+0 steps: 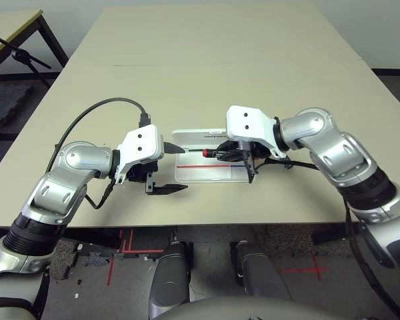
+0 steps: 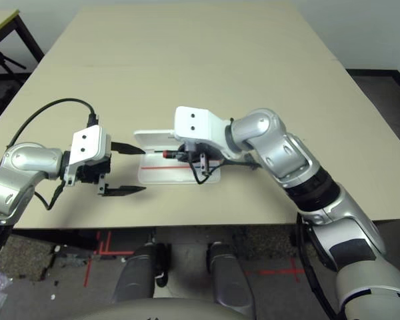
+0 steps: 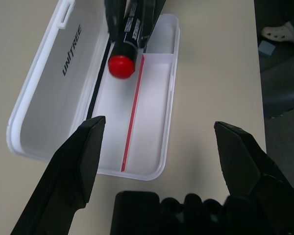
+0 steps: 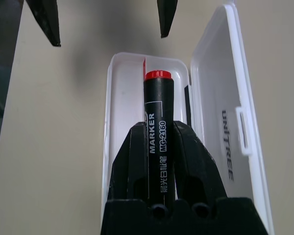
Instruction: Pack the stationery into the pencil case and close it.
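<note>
R gripper (image 4: 162, 161) is clamped tight on the marker (image 4: 156, 112), black body lengthwise between the pads, red end leading. It hangs over the tray of the open pencil case (image 3: 152, 112) (lid tilted up beside the tray). We judge the step as placing: lower till the marker lies along the tray, parallel to the red stripe, then let go. L gripper (image 3: 157, 147) is spread wide, empty, just off the case's near end; hold it there to brace if the case slides.
</note>
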`<action>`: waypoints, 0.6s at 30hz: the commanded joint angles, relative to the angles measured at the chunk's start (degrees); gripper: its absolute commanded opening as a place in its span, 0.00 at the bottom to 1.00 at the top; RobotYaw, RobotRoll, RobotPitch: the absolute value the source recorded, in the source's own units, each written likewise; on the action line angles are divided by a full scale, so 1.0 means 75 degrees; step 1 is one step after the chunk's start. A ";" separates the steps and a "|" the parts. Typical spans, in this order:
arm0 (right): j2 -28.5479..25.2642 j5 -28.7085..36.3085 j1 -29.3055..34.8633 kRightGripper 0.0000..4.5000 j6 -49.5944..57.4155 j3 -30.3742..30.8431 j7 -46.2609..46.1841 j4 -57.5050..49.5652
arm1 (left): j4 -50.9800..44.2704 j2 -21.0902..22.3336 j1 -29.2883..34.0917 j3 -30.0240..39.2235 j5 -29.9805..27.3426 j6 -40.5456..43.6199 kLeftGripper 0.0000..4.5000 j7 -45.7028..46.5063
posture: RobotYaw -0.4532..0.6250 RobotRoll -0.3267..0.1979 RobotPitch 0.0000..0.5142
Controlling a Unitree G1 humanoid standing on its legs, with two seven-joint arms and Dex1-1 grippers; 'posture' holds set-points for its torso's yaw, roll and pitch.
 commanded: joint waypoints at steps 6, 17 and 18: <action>0.0309 -0.0553 -0.0026 0.11 -0.0909 0.0470 -0.0214 0.0580 | 0.0060 -0.0004 -0.0076 -0.0168 0.0171 -0.0121 1.00 -0.0033 | 0.47 0.62 0.21; 0.0645 -0.1249 0.0190 0.11 -0.2252 0.0679 -0.0557 0.1578 | -0.0005 0.0035 -0.0014 -0.0157 0.0202 -0.0132 1.00 -0.0024 | 0.48 0.62 0.20; 0.0653 -0.1309 0.0226 0.11 -0.2328 0.0679 -0.0581 0.1651 | -0.0029 0.0037 -0.0016 -0.0161 0.0201 -0.0117 1.00 -0.0022 | 0.47 0.62 0.20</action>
